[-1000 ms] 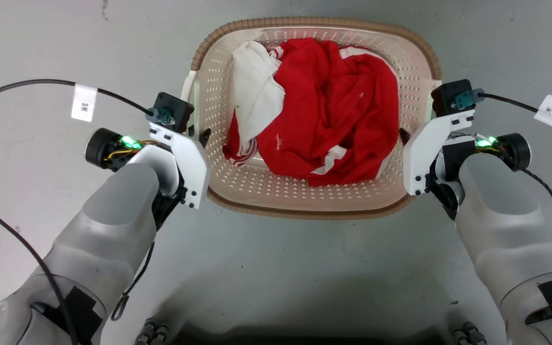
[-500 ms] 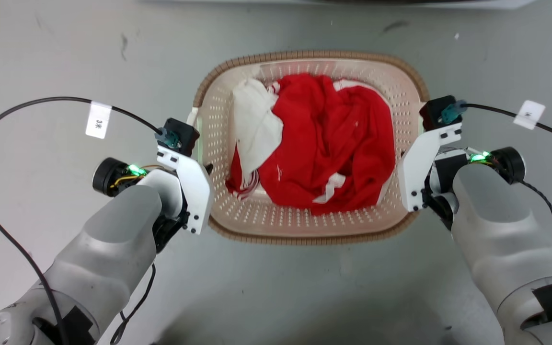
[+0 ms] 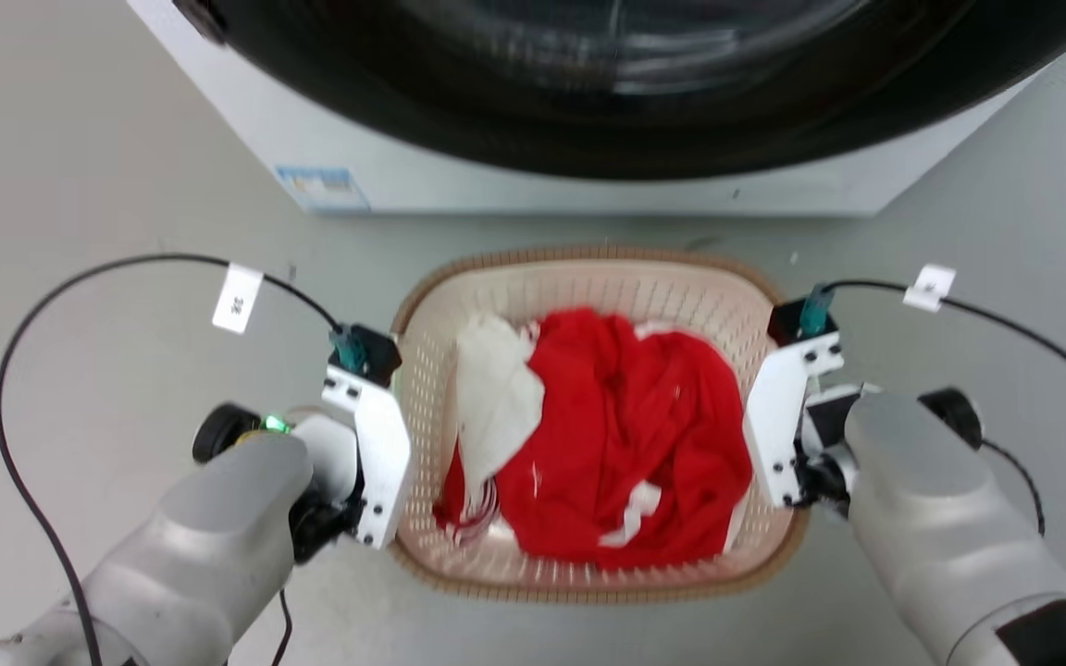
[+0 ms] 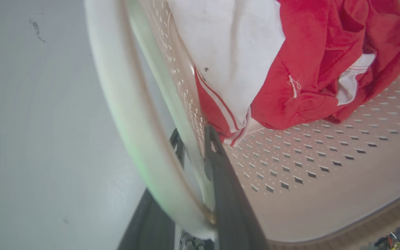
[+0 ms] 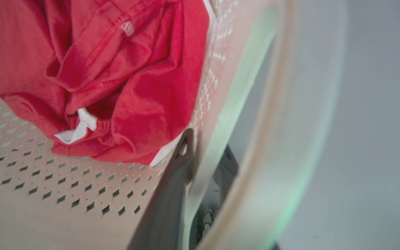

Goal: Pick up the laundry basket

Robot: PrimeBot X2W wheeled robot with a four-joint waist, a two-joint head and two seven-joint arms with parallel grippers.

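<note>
From the head view I cannot see the grip; the white wrist plates (image 3: pixel 380 453) cover it. Wrist views show the left gripper (image 4: pixel 193 139) and right gripper (image 5: pixel 207 147), jaws clamped across the side walls of the laundry basket (image 3: pixel 588 264). It lies between the arms, before the top-cropped washing machine (image 3: pixel 533 180), mouth up, long axis left-right.

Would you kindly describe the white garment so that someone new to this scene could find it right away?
Find the washing machine at the top of the head view; the laundry basket is just in front of it. Inside, on the robot's left side, lies the white garment, the only large white piece, beside the bigger red clothing.
</note>
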